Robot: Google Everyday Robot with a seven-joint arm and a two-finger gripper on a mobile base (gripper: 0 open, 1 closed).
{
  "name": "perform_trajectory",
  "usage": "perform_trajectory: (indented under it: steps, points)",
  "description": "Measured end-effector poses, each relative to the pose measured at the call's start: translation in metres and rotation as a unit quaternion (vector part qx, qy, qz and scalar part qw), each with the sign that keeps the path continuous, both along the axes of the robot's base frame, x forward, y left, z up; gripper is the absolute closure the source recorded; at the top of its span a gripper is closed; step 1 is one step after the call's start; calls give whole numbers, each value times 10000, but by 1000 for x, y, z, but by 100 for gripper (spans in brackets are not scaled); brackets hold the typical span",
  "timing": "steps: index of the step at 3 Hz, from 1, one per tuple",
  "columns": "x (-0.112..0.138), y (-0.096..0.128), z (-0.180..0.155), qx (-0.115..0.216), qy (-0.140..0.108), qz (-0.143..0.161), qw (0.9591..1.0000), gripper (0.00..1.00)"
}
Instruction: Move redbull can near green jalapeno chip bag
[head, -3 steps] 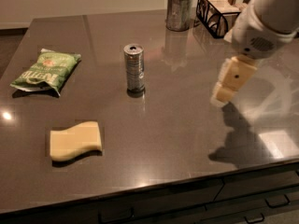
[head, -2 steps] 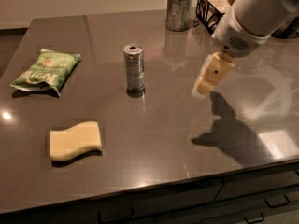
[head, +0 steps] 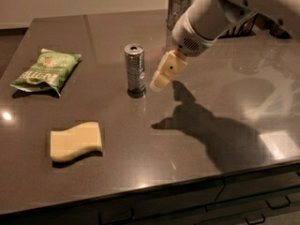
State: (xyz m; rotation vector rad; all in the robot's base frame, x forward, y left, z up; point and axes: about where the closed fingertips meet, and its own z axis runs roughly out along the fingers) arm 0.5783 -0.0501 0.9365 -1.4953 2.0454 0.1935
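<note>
Moved left over the last second, from well right of the redbull can (head: 135,70) to just beside it: gripper (head: 158,82), carried on a pale arm (head: 206,22) reaching in from the upper right. Can, bag and sponge in the same spots as before.

Camera view, looking down on a dark, glossy bench (head: 243,83):

- Redbull can upright near the middle of the bench, round top with its dark opening facing up, a small shadow at its base.
- Gripper tilted down and to the left, cream-coloured tip level with the lower half of the can, on the can's right side — a narrow gap between them, no contact visible.
- Jaws: cannot tell how far apart from this angle; nothing visibly held.
- Dark shadow (head: 206,130) of arm and gripper across the bench below and to the right.
- Green jalapeno chip bag (head: 44,71) flat near the left edge, well apart from the can, white lettering facing up.
- Pale yellow wavy sponge (head: 76,141) in front of the bag, nearer the front edge, touching nothing else.
- Metallic cup (head: 177,11) with white tufts on top at the back edge — partly hidden by the arm.
- Drawer fronts with dark handles (head: 276,203) under the bench's front edge.
</note>
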Motion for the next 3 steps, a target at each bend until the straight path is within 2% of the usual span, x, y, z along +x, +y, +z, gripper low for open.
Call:
perform_trajectory:
  steps: [1,2,3]
  points:
    - [20,32,-6,292,-35,138,9995,0]
    - [36,57,-14,562,30,225,9982,0]
    - [42,74,-20,755,97,311,9966,16]
